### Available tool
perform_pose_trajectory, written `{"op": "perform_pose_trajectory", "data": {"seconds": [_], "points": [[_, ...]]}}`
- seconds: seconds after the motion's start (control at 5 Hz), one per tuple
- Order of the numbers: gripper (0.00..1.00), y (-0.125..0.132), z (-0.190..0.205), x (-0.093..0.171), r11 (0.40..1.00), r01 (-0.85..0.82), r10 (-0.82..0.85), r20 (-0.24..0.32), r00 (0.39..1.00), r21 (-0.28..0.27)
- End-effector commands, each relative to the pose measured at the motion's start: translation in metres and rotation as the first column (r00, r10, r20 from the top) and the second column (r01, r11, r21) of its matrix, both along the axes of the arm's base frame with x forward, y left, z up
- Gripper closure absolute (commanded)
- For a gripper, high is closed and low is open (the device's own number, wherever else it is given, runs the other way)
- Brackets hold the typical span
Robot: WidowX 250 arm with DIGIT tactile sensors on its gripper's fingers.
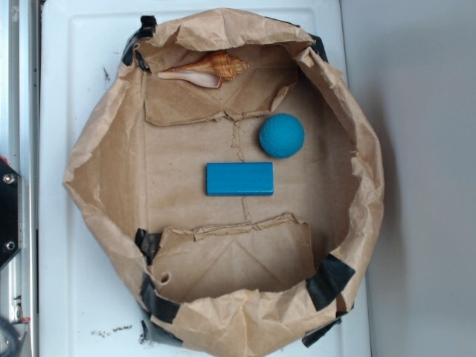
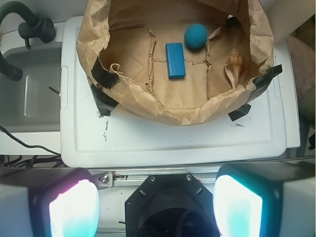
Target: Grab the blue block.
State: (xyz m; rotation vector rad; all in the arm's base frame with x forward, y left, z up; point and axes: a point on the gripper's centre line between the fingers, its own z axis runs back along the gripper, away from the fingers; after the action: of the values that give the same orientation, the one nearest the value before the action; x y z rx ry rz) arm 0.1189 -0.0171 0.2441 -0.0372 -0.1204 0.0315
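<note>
Wrist: pincer (image 2: 155, 200) spread wide, well short of blue block (image 2: 175, 60)

I see the blue block (image 1: 239, 179) (image 2: 175, 60), a smooth bright-blue rectangle, lying flat mid-floor in the paper-lined basin, untouched.

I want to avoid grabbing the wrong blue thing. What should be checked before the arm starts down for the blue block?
1. Blue block in view, lying flat on the floor of the paper bag: ok.
2. Told apart from the blue ball, which is round: ok.
3. Gap between block and ball: ok, not touching.
4. Shell well away from block: ok.
5. Pincer open, fingers wide apart: ok.
6. Pincer above the block: not ok, it sits outside the bag.
</note>
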Motion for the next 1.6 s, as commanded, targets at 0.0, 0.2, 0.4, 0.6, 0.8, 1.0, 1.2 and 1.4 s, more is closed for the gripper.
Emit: {"op": "perform_pose_trajectory", "data": {"seconds": [0.0, 0.2, 0.4, 0.6, 0.8, 1.0, 1.2, 1.4], "points": [[0.00, 0.000, 0.000, 0.000, 1.000, 0.000, 0.000, 0.000, 1.000, 0.000], [0.00, 0.026, -0.019, 0.050, 0.989, -0.124, 0.120, 0.047, 0.992, 0.084], [0.00, 0.038, -0.030, 0.097, 0.989, -0.130, 0.128, 0.032, 0.991, 0.074], [0.00, 0.037, -0.049, 0.129, 1.000, -0.026, 0.026, -0.002, 1.000, 0.005], [0.00, 0.037, -0.049, 0.129, 1.000, -0.026, 0.026, -0.002, 1.000, 0.005], [0.00, 0.037, -0.049, 0.129, 1.000, -0.026, 0.026, -0.002, 1.000, 0.005], [0.00, 0.037, -0.049, 0.129, 1.000, -0.026, 0.026, -0.002, 1.000, 0.005], [0.00, 0.041, -0.099, 0.123, 0.999, 0.035, -0.035, 0.004, 0.999, 0.033]]}}
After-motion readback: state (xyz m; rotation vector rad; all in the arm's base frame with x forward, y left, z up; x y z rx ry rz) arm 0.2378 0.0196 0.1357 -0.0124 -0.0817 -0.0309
